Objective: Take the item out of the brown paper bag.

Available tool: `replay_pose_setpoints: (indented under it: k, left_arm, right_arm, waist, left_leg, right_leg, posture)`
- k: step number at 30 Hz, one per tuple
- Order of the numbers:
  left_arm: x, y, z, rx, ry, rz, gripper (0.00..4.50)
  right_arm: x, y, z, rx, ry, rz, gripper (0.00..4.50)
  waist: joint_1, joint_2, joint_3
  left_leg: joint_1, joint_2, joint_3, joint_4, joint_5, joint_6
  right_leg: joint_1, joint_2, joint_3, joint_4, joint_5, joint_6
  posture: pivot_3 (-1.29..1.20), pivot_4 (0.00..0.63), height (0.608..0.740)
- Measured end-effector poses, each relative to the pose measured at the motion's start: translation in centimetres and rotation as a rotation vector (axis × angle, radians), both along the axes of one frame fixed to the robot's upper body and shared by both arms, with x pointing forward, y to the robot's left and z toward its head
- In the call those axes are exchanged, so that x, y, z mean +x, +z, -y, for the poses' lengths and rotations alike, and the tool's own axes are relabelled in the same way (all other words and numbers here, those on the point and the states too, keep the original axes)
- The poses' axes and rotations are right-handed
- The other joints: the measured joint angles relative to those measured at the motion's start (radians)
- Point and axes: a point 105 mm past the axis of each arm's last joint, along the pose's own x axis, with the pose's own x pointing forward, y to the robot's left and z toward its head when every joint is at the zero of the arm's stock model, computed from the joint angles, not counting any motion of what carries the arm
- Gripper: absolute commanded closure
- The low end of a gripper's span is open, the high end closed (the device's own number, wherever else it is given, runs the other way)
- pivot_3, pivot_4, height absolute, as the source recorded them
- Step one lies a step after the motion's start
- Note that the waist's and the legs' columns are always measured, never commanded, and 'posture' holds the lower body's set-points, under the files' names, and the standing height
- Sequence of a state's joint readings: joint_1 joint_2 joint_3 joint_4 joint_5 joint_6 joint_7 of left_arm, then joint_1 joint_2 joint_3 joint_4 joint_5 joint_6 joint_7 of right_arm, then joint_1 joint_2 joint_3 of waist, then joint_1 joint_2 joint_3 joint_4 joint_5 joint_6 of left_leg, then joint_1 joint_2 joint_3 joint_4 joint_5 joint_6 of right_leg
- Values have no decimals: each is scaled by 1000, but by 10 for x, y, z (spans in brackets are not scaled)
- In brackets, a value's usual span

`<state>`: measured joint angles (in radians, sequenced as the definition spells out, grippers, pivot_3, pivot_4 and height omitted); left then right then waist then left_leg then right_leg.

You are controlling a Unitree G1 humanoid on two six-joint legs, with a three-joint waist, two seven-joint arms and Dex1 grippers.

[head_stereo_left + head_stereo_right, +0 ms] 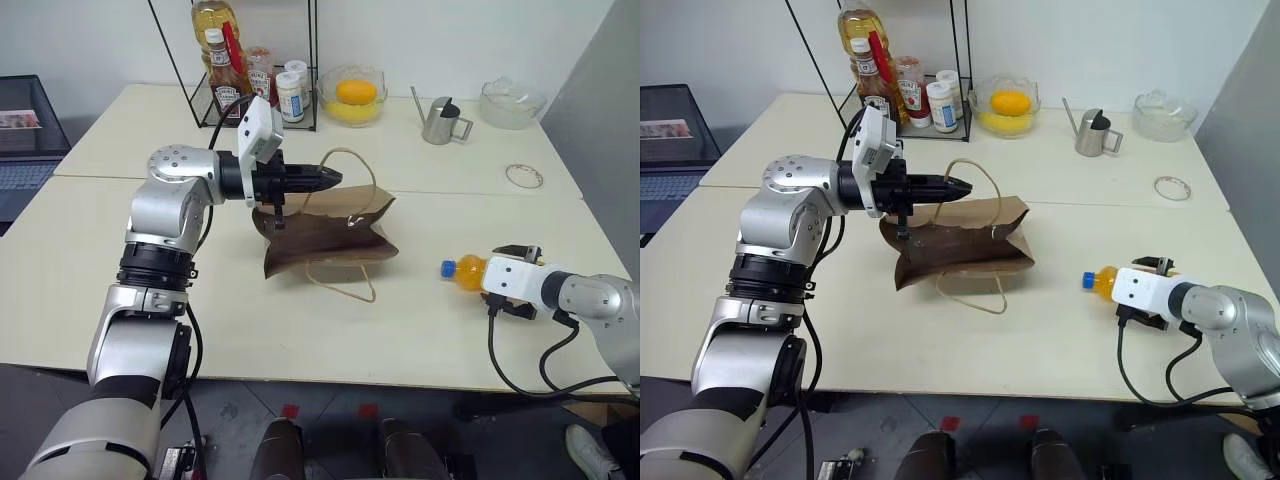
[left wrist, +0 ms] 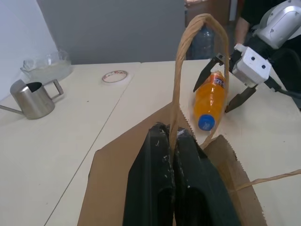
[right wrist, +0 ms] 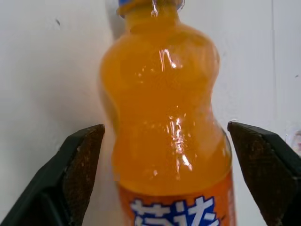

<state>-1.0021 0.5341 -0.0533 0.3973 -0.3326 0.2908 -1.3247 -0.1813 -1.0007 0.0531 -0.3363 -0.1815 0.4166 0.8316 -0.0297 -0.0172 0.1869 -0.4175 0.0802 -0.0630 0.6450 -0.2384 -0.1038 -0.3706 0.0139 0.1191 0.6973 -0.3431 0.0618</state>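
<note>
item [image 1: 466, 271] already out on the bench [image 1: 420, 330]; right hand [image 3: 164, 174] spread wide around it, left hand [image 1: 325, 179] pinching the bag handle [image 2: 181, 70]. next: back off.

**Table surface: what's on it**

Pale cream table [image 1: 200, 320], a seam running across it behind the bag. Brown paper bag [image 1: 330, 238] lies near the middle, one cord handle looped upright above it. Small orange bottle [image 1: 466, 271], blue cap, lies on its side well to the right of the bag. Back row: black wire rack [image 1: 250, 100] with sauce bottles, glass bowl [image 1: 352, 95] with an orange fruit, steel watering can [image 1: 440, 122], empty glass bowl [image 1: 511, 104]. Tape ring [image 1: 524, 176] lies flat at far right.
</note>
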Motion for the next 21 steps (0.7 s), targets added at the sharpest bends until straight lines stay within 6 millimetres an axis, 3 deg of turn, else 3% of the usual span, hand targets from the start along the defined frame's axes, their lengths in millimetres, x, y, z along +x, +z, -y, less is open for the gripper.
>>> replay_pose_setpoints:
  k: [6,12,21]
  left_arm:
    - [1,0,0,-3,4,-3,4500]
    - [9,6,2,-34,41,0,4500]
    - [34,17,-7,-59,166,61,4500]
  right_arm:
    - [-21,55,-35,274,108,48,31]
    - [-36,65,-58,403,180,-5,31]
    - [-36,96,-95,580,290,44,31]
  waist:
    - [-2,0,0]
    - [1,0,0]
    - [-2,0,0]
  left_leg:
    - [0,0,0,0,0,0]
    - [0,0,0,0,0,0]
    - [0,0,0,0,0,1]
  right_leg:
    - [1,0,0,0,0,0]
    - [1,0,0,0,0,0]
    - [-1,0,0,0,0,0]
  posture:
    - [0,150,740]
    - [0,150,740]
    - [0,150,740]
